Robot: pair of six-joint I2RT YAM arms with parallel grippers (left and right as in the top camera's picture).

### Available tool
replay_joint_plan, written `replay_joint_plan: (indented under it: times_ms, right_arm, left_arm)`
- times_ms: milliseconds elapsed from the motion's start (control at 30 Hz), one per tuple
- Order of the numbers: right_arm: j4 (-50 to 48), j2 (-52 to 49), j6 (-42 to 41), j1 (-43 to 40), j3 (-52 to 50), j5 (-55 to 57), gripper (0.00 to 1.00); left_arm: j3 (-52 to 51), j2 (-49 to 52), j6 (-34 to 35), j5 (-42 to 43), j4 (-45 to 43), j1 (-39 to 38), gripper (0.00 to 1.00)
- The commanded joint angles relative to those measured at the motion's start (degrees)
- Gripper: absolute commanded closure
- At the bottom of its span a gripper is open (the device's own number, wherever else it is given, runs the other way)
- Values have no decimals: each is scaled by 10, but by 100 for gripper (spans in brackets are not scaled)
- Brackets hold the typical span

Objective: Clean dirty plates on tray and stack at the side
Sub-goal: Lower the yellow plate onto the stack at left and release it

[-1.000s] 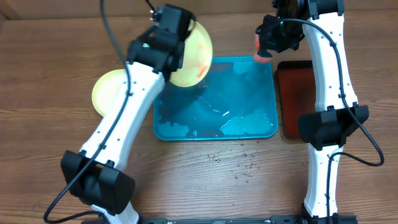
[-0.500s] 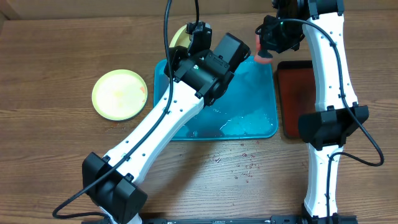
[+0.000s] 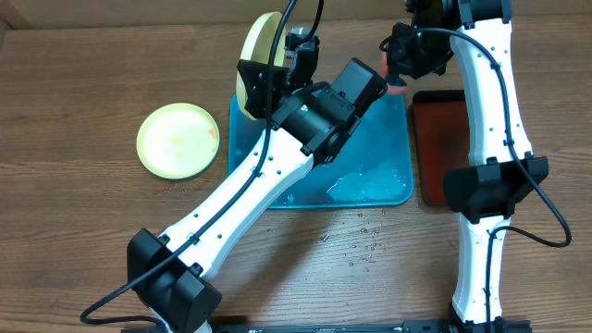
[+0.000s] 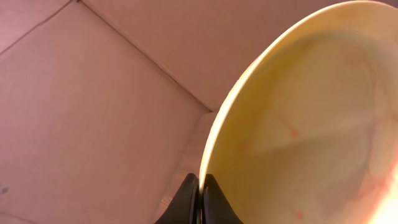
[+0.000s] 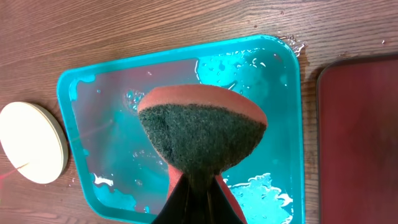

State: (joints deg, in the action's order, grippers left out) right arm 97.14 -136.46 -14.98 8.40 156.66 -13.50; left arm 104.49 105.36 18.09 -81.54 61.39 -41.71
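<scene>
Overhead, we find the left arm (image 3: 268, 176) covering the left half of the tray (image 3: 393, 157). The held plate (image 4: 311, 124) runs past the left wrist view's right and bottom edges. From the right wrist, the sponge (image 5: 202, 134) screens the tray's middle.

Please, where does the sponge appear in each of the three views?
Overhead: the sponge sits near the top right, in the right gripper, at the upper right corner of the turquoise tray.
Left wrist: not in it; only the held plate shows.
Right wrist: centre of the picture, dark scrubbing face toward the camera.
Shared landmark: the tray, in overhead and right wrist.
</scene>
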Motion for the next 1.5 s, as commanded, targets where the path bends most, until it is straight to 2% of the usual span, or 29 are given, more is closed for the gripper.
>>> replay_joint_plan:
  times_ms: [0,100,167,333,467,533,667,900,1133,1300,1467]
  right_arm:
    - [-1,8,0,3,13,2,96]
    - [-1,8,0,3,13,2,96]
    - [-1,8,0,3,13,2,96]
    - [-1,8,0,3,13,2,96]
    - [-1,8,0,3,13,2,96]
    - [-1,8,0,3,13,2,96]
    - [-1,8,0,4,13,2,96]
    - [-1,8,0,4,13,2,96]
    - [-1,8,0,4,13,2,96]
    - [-1,8,0,4,13,2,96]
    - [-1,8,0,4,13,2,96]
  left_arm:
    - [-2,3,18,-33,-3,-7,96]
    - [-2,3,18,-27,-1,-7,96]
    - [-2,3,16,46,7,-5,96]
    - [-2,3,17,295,46,37,96]
    - [-2,3,16,520,71,116,96]
    - [-2,3,12,605,80,165,96]
    - [-2,3,-1,715,85,271,96]
    - [-25,3,-33,851,61,462,96]
    - [-158,3,-33,903,-37,612,96]
    - [-274,3,-28,924,-154,664,96]
    - [-325,3,-28,913,-229,669,96]
